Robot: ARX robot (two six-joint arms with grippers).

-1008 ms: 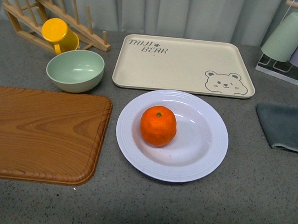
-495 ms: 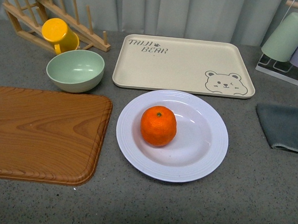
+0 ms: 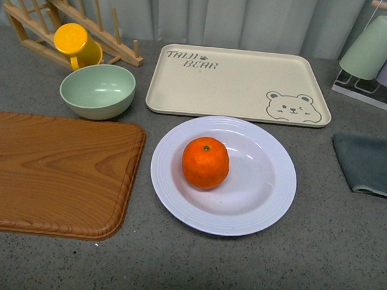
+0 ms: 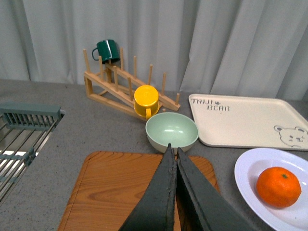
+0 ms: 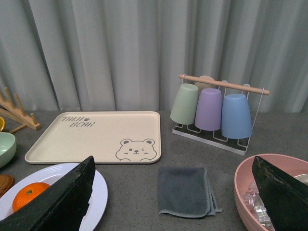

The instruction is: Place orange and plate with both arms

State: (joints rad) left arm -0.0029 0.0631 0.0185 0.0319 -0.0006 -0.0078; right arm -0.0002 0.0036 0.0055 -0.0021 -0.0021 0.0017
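The orange (image 3: 205,162) sits in the pale lavender-white plate (image 3: 268,201) on the grey counter, in front of the beige bear tray (image 3: 239,82). Neither arm shows in the front view. In the left wrist view my left gripper (image 4: 173,147) is shut and empty, held above the wooden board (image 4: 110,192), with the orange (image 4: 278,186) and the plate (image 4: 248,173) off to one side. In the right wrist view my right gripper (image 5: 173,166) is open wide and empty above the grey cloth (image 5: 185,191); the orange (image 5: 28,194) and the plate (image 5: 98,192) lie beside one finger.
A wooden board (image 3: 49,173) lies left of the plate. A mint-green bowl (image 3: 97,90), a yellow cup (image 3: 75,43) and a wooden rack (image 3: 31,13) stand at the back left. A cup rack (image 5: 216,113), a grey cloth (image 3: 369,164) and a pink bowl (image 5: 240,185) are on the right.
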